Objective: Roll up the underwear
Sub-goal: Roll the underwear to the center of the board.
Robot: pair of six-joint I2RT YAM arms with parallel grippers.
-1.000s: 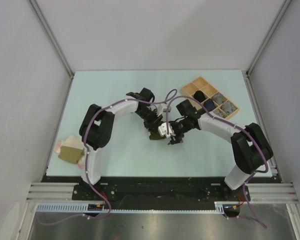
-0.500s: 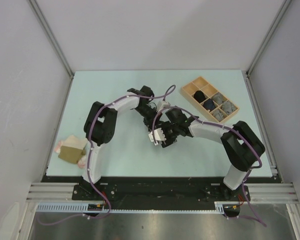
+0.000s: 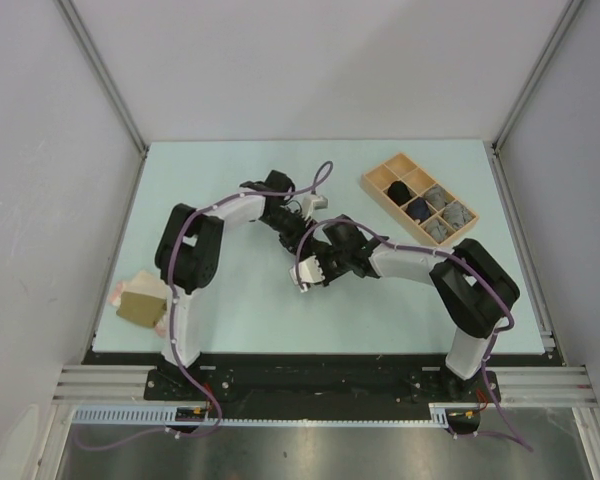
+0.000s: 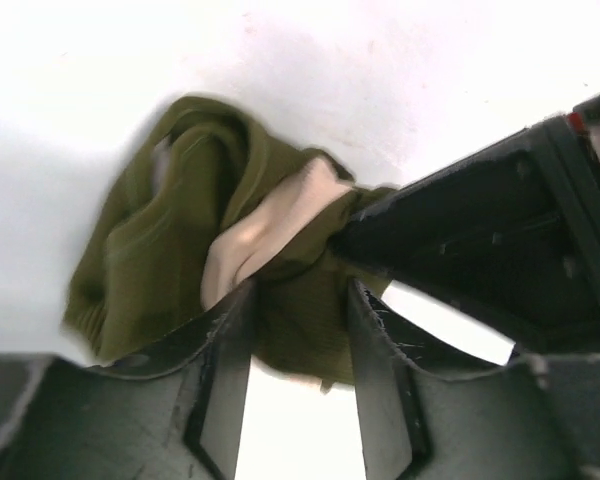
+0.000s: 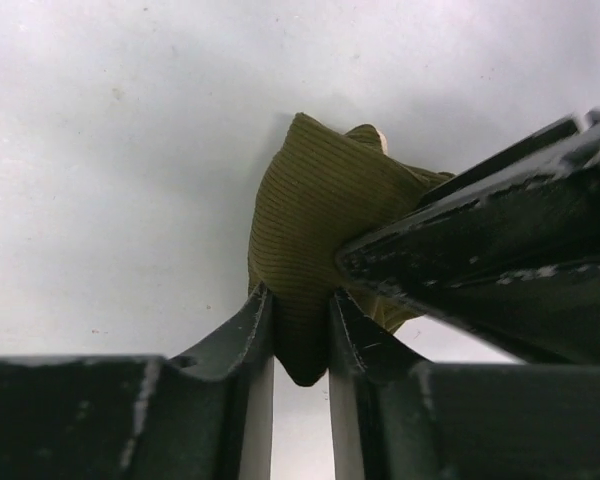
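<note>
The olive green underwear (image 4: 160, 260), with a pale pink-beige lining showing, is bunched up over the pale table. My left gripper (image 4: 298, 300) is opening around its near fold. My right gripper (image 5: 300, 310) is shut on another fold of the same garment (image 5: 310, 220). Each wrist view shows the other gripper's black finger pressed against the cloth from the right. In the top view the left gripper (image 3: 298, 232) and the right gripper (image 3: 315, 265) meet at mid-table and hide the garment.
A light wooden tray (image 3: 383, 178) with compartments stands at the back right and holds several dark, navy and grey rolls. A small pile of olive and pink garments (image 3: 140, 300) lies at the table's left edge.
Both grippers, still at the olive garment, have moved a little toward the back. The right arm has swung further across toward the left arm.
</note>
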